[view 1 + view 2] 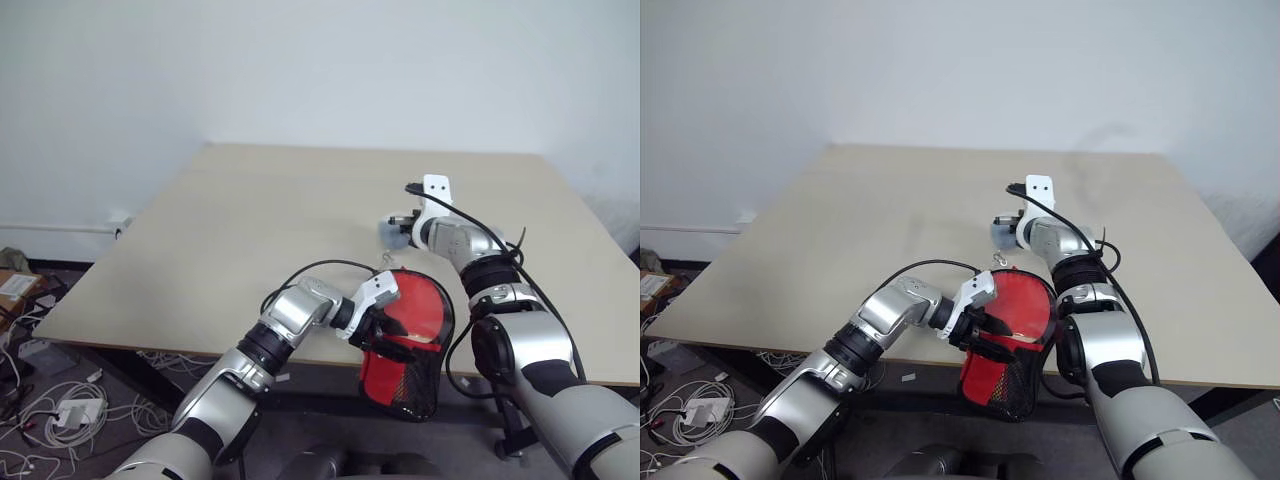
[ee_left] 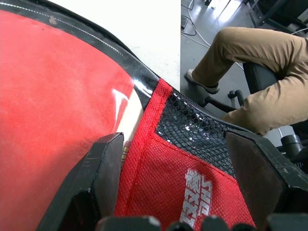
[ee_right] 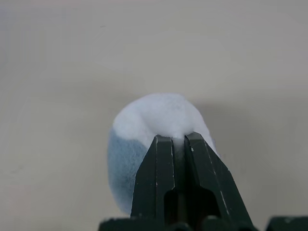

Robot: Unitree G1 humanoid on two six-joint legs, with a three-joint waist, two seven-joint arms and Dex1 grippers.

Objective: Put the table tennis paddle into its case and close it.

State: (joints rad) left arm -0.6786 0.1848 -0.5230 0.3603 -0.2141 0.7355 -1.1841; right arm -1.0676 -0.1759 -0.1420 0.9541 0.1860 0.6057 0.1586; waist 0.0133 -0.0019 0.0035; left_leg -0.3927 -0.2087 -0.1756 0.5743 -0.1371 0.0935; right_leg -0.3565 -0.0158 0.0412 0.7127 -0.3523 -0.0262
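Two grippers: both busy, only the left at the near edge of the table, each on a different thing.

Left gripper: jaws wide, straddling the case where the red mesh meets the black zip edge; in the left wrist view a finger sits on either side of the fabric. I read this as a hold, since the case hangs off the table edge with nothing under it.

Case: long axis near vertical, narrow end toward 6 o'clock, round end up at the table edge.

Table tennis paddle: red rubber face inside the open case mouth, a sliver of pale handle showing beside the left finger. It looks already seated in the case.

Right gripper: fingers pinched shut on a small grey-white plush ball, over bare tabletop.

Key relation: from the right gripper the case lies at about 7 o'clock, near but apart. The left arm is on it; the right is the one for the zip.

Judgement: the zip is not yet closed, and the plush must be kept held to pull it.

Bystander: a seated person's leg beyond the table.
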